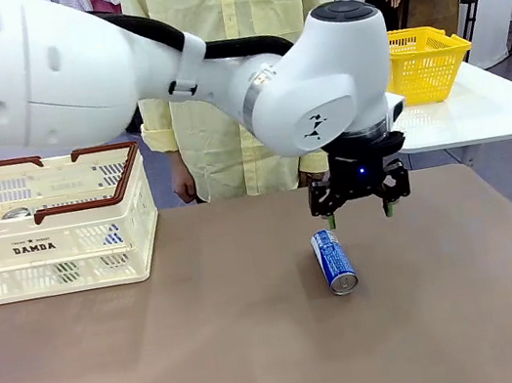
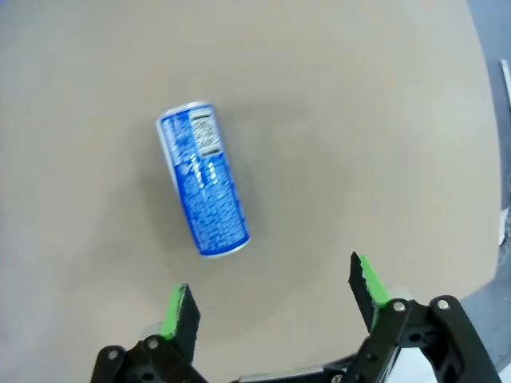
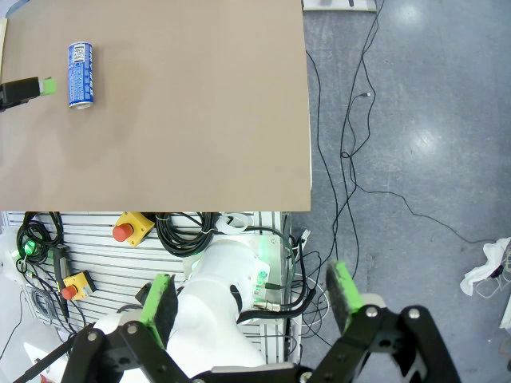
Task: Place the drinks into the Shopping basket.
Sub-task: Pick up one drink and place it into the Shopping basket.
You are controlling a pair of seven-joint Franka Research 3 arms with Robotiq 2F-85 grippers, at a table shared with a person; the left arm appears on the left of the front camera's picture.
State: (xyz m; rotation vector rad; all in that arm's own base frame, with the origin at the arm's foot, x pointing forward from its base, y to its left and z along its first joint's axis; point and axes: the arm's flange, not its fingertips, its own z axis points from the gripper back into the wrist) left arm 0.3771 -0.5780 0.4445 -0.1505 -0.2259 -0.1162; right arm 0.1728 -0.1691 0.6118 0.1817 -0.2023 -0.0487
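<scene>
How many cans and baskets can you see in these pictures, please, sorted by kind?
Blue can lying on the table: 1
Can inside the Shopping basket, colour unclear: 1
Cream-white Shopping basket: 1
Yellow mesh basket: 1
Total: 4

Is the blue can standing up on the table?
No, the blue can lies on its side on the brown table.
</scene>
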